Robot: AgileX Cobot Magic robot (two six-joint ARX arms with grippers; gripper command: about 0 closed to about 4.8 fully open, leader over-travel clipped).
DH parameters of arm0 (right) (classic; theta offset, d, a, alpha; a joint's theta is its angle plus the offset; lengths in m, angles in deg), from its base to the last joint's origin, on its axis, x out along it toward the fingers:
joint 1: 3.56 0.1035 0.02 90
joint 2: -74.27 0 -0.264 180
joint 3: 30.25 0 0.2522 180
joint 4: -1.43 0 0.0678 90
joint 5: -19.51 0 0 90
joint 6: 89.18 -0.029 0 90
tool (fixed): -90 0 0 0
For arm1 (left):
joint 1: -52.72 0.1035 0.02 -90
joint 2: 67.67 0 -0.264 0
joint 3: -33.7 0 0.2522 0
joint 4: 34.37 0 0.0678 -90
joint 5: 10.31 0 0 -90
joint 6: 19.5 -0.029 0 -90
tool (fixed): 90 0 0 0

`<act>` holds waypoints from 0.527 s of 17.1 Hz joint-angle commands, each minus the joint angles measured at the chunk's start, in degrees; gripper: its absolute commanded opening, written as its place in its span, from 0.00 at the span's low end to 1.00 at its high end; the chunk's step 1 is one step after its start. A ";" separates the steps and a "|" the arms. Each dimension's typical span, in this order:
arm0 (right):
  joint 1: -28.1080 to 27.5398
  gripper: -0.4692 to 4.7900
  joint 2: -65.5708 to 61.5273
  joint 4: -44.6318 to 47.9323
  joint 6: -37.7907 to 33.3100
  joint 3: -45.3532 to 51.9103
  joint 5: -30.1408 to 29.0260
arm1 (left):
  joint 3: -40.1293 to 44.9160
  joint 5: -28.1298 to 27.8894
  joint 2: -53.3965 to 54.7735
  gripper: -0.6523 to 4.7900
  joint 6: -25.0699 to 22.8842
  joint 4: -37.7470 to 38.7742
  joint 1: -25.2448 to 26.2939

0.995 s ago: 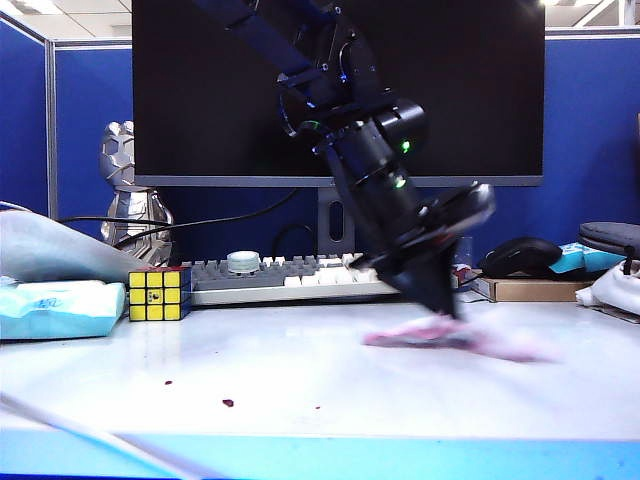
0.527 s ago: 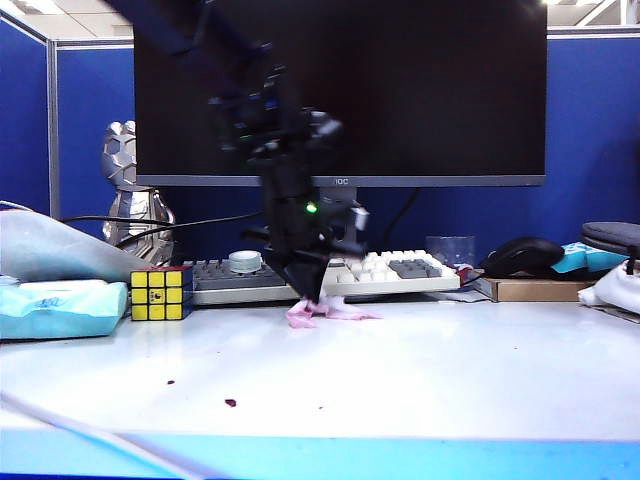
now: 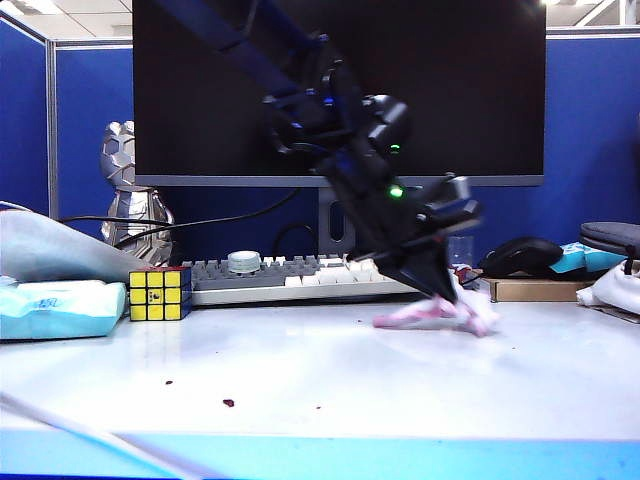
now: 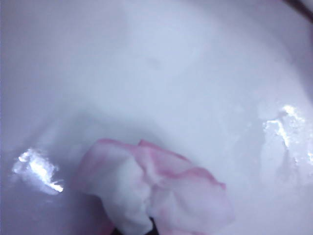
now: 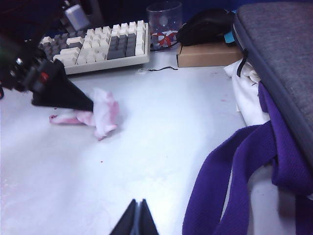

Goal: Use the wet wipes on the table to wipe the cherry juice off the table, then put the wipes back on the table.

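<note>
Wipe swept back to the right

The left gripper [image 3: 447, 297], shut on the wet wipes [image 3: 440, 311], has dragged them across the table [image 3: 330, 370] from just in front of the keyboard's middle to beyond its right end.

a puzzle cube [image 3: 160, 293] is set beside a blue-and-white packet [image 3: 58, 307]. a keyboard [image 3: 290, 276] is placed below a dark monitor [image 3: 340, 90]; a mouse [image 3: 520, 255] is seen near a cardboard box [image 3: 530, 289].

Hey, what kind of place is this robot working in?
Most likely an office cubicle desk: a large monitor and keyboard sit on the white table, a mouse beside them, blue partition walls behind.
</note>
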 commanded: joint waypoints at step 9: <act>0.00 0.09 0.02 0.09 -0.02 0.04 -0.09 | -0.72 -18.16 3.52 0.11 -1.62 11.80 11.82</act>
